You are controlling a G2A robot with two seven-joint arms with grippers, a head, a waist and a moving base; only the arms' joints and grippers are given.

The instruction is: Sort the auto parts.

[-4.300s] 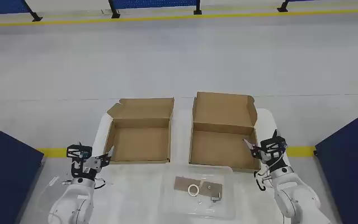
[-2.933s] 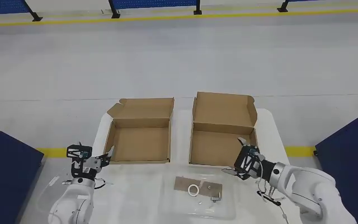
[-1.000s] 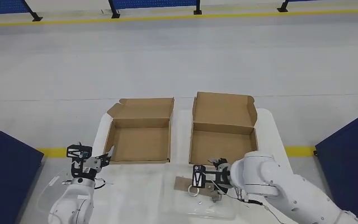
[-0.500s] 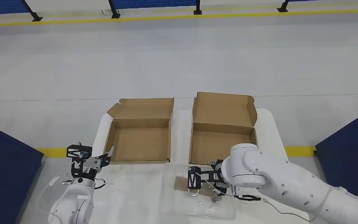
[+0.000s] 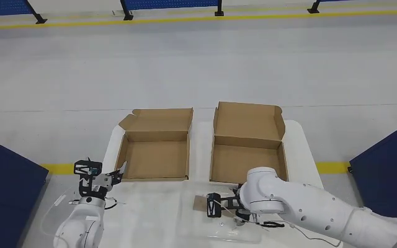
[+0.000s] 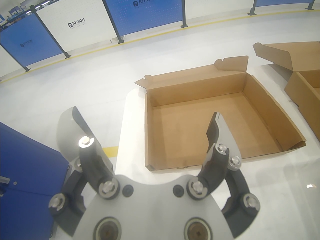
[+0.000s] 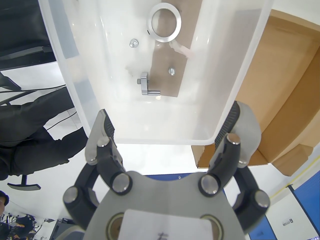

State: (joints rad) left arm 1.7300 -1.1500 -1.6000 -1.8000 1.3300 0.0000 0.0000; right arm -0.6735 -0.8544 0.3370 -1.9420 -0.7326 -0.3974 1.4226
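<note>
Right end effector (image 7: 170,112), spread wide, hangs over clear bin (image 7: 60,31).

The clear bin (image 7: 62,38) lies open-topped beneath the right claw (image 7: 170,116); its walls and a neighbouring cardboard box (image 7: 287,76) bar the sides.

Top view: the right arm (image 5: 291,208) covers part of the clear bin (image 5: 191,220), its contents, and part of the front wall of the right box (image 5: 245,162)

Right wrist view: the far ends of the bin and of the brown strip (image 7: 192,6) are cut off by the frame edge. A small fastener (image 7: 134,43) on the bin floor and a second fastener (image 7: 171,71) on the strip are too small to classify. Contact between the right claw (image 7: 170,113) and the bin wall cannot be determined

Left wrist view: the right box is cut off at the frame edge
</note>
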